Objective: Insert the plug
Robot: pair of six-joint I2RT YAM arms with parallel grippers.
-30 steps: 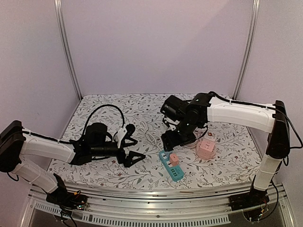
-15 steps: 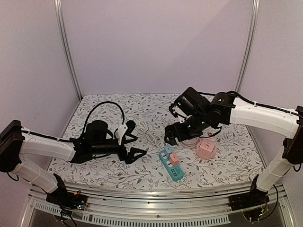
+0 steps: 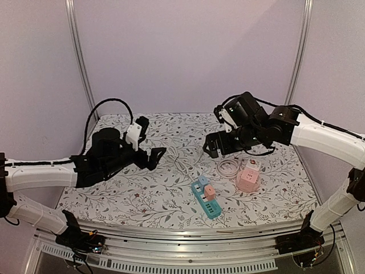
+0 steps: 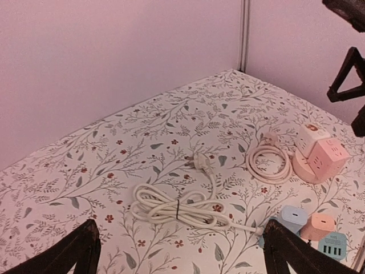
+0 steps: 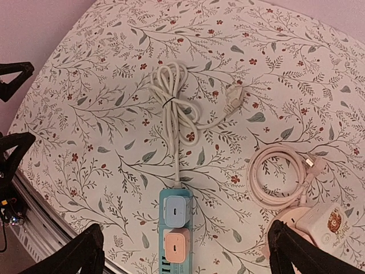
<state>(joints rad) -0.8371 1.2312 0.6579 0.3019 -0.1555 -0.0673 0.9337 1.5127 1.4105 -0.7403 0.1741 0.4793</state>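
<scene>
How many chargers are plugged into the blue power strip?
2: a pale blue charger at the cord end of the power strip, a pink charger beside it. None looks hidden.

A pink cube (image 3: 248, 180) sits on a floral cloth (image 3: 142, 197), a white cable coil (image 4: 251, 164) just beside it.

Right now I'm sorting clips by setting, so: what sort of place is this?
Probably a lab robot cell, not a home: plain walls with metal corner posts box in a floral-covered table, where a blue power strip lies.
</scene>
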